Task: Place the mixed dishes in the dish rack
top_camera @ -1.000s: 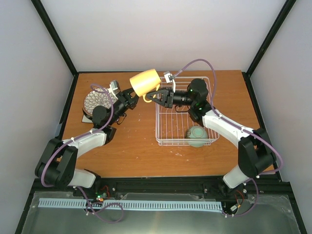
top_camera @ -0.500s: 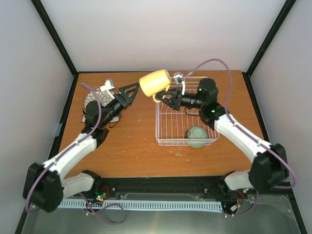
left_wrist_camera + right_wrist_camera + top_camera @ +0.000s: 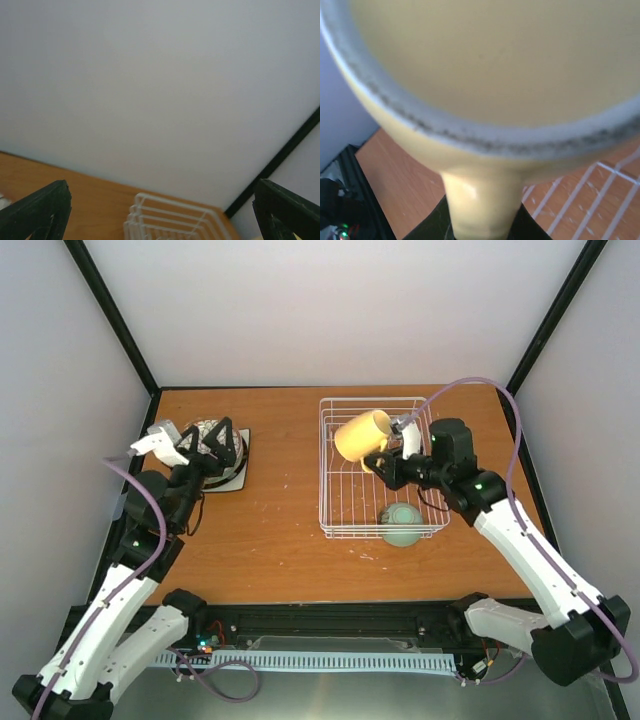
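The yellow mug (image 3: 362, 435) hangs tilted above the far half of the white wire dish rack (image 3: 322, 490). My right gripper (image 3: 378, 462) is shut on its handle. In the right wrist view the mug (image 3: 490, 65) fills the frame and its handle (image 3: 480, 200) runs down between my dark fingers. A pale mint-green bowl (image 3: 403, 522) lies in the rack's near right corner. At the far left my left gripper (image 3: 210, 440) stands open and empty over a stack of plates (image 3: 236, 472), which it mostly hides. The left wrist view shows the rack (image 3: 170, 220) between wide-apart fingers (image 3: 37, 212).
The stack of plates sits on the wooden table (image 3: 270, 530) near its left edge. Black frame posts (image 3: 110, 310) and pale walls close in the table on three sides. Purple cables loop above both arms.
My left gripper has opened, let go of the mug and drawn back left over the plates. My right gripper has carried the mug by its handle rightward over the rack.
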`<state>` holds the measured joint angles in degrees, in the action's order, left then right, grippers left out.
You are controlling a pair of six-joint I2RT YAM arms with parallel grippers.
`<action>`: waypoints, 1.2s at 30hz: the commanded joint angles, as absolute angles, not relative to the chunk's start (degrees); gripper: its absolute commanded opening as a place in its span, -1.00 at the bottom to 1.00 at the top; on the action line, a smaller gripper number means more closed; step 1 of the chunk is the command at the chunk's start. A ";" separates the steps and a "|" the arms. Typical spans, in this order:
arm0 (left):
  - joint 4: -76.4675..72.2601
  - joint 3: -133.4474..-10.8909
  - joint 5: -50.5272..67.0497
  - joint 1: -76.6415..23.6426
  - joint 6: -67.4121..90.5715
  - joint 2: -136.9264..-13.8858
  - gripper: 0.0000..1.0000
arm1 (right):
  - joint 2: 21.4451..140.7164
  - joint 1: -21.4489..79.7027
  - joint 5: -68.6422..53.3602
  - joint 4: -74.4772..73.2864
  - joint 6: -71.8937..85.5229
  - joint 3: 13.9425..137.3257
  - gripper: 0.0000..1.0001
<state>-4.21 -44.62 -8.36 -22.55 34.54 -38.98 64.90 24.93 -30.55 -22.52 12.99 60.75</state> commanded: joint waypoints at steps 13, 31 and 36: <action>-0.62 -36.65 -12.34 -22.32 24.91 -41.23 0.99 | 57.89 38.66 -11.49 -35.10 13.40 47.71 -0.94; -2.46 -32.53 -16.22 -22.24 20.38 -40.21 0.99 | 74.49 40.08 -2.58 -28.20 6.04 53.65 -0.94; -3.66 -31.54 -17.46 -22.23 18.91 -40.66 0.99 | 78.40 40.00 1.78 -26.45 3.98 55.24 -0.94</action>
<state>-1.37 -32.25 -15.53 -22.55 21.69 -40.49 77.12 39.79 -2.85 -31.92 6.83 51.99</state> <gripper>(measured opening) 0.997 0.129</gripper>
